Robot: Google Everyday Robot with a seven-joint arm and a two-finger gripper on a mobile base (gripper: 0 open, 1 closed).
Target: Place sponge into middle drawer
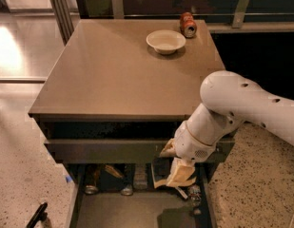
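Observation:
My gripper (172,168) hangs at the end of the white arm (241,103), just in front of the cabinet and above the right rear of the middle drawer (132,211). That drawer is pulled out and shows a flat grey floor between dark side walls. The gripper is shut on the sponge (161,169), a small dark green piece held at its left side. The sponge is above the drawer floor and partly hidden by the pale fingers (182,173).
A drawer with a long grey-brown front panel (103,151) sits slightly open just above the gripper. On the cabinet top (113,75) stand a white bowl (165,41) and a red can (187,24). Cans and wrappers (92,187) lie at the back of the middle drawer. A black object (37,215) is on the floor at left.

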